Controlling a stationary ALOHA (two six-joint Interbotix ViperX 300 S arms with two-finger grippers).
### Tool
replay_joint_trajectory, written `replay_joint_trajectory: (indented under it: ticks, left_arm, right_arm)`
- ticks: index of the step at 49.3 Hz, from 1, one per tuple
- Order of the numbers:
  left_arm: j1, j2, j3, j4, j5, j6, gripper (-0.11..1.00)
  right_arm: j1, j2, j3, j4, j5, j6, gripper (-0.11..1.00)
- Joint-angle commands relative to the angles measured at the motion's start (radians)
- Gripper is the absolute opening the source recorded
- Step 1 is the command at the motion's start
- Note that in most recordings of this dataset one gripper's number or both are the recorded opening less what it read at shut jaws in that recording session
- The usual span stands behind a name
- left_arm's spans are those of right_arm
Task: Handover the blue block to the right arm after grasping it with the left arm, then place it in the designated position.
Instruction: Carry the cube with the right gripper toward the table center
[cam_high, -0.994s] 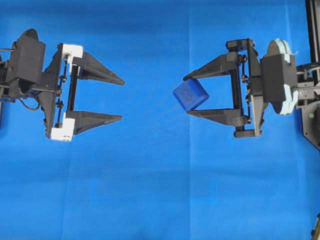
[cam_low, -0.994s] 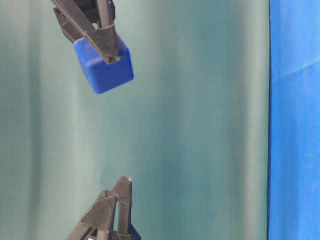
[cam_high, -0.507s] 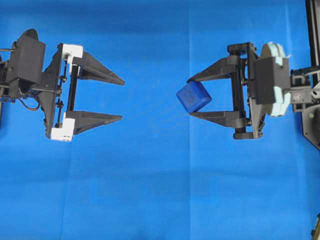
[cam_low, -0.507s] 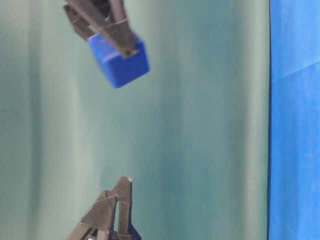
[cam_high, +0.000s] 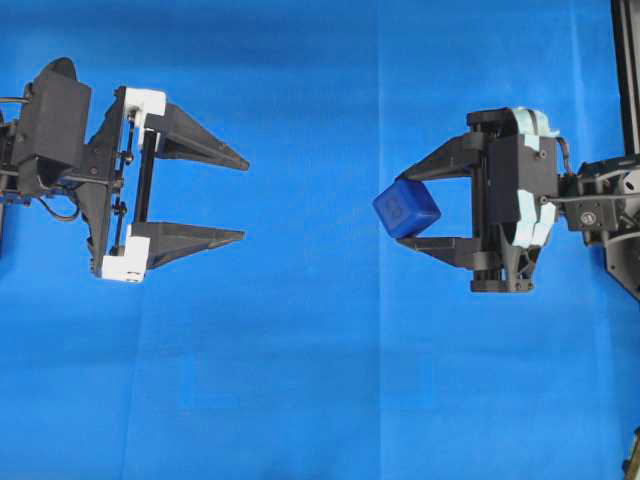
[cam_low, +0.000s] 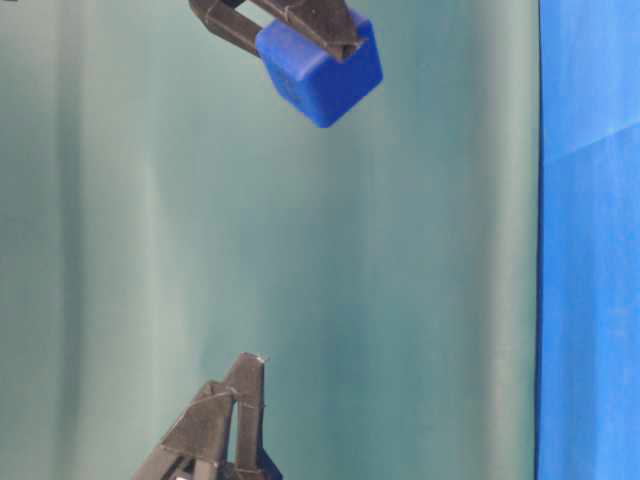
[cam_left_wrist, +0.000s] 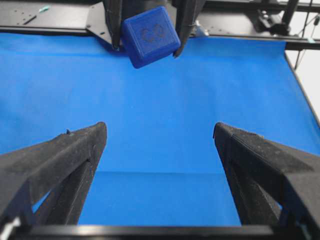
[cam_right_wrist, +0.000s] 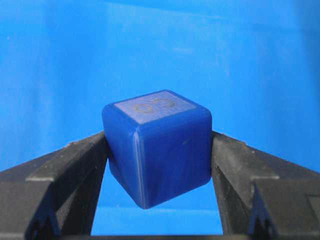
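- The right gripper (cam_high: 417, 209) has its 2 black fingers (cam_right_wrist: 75, 165) clamped on opposite side faces of the blue block (cam_high: 406, 208), near the fingertips.
- The block sits tilted between those jaws, a corner pointing down, its embossed face (cam_right_wrist: 153, 106) turned up in the right wrist view.
- It hangs in the air above the blue cloth (cam_high: 320, 380), touching nothing but the 2 fingers.
- The left gripper (cam_high: 245, 197) stands spread wide with nothing between its jaws, well apart from the block, tips pointing toward it.
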Motion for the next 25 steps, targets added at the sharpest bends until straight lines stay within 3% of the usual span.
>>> replay_joint_trajectory:
  ticks: [1, 25]
  left_arm:
    - [-0.005, -0.012, -0.012, 0.002, -0.005, 0.0, 0.93]
    - [-0.005, -0.011, -0.015, 0.002, -0.005, 0.0, 0.93]
  right_arm:
    - [0.003, -0.003, -0.029, 0.002, -0.003, 0.003, 0.54]
    - [0.003, 0.014, -0.025, 0.0, -0.005, 0.003, 0.54]
